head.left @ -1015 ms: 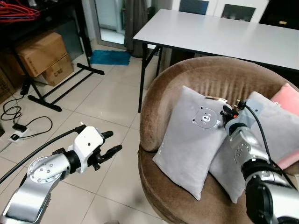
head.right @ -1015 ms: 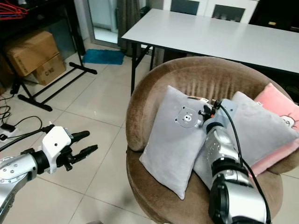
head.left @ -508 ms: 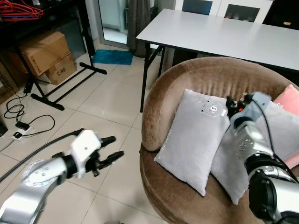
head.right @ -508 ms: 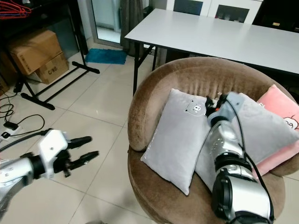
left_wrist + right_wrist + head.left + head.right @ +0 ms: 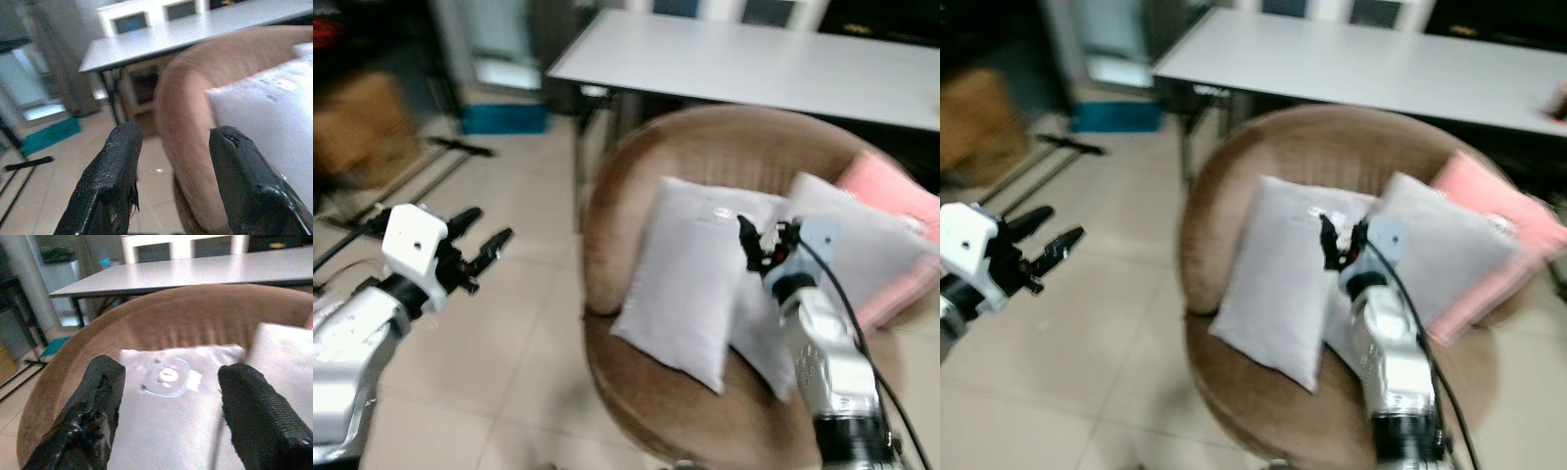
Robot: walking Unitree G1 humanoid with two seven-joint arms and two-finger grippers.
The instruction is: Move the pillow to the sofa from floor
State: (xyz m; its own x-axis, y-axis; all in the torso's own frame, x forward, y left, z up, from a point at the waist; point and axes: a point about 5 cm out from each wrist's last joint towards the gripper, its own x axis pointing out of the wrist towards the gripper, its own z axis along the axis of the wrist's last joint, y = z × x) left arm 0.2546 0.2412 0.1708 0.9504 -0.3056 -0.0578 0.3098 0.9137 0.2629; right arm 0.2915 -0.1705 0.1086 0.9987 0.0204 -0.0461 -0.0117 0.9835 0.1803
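On the round brown sofa [image 5: 636, 157], at the centre of the head views, the grey pillow [image 5: 680, 279] with the bear patch leans upright against the backrest. Its lower corner rests on the seat cushion. A second grey pillow [image 5: 862, 240] sits just beside it at 3 o'clock, touching it, and a pink pillow [image 5: 891, 201] lies against the sofa rim further out at 2 o'clock.

The right gripper [image 5: 762, 245] stands at the 3 o'clock edge of the bear pillow, near its top corner. Its two black fingers are spread apart and grasp nothing. In the right wrist view the fingers [image 5: 95, 401] frame the bear patch [image 5: 166, 377], with a clear gap on either side; contact with the fabric cannot be determined.

The left gripper [image 5: 481, 235] hangs over the tiled floor [image 5: 499, 323] at 9 o'clock from the sofa, well apart from the pillow. Its fingers are released and parted, holding nothing, as the left wrist view confirms.

A white table [image 5: 754, 64] stands behind the sofa at 12 o'clock. A teal mat [image 5: 504, 119] lies on the floor at 10 o'clock. Head views are blurred; finer detail is not legible.
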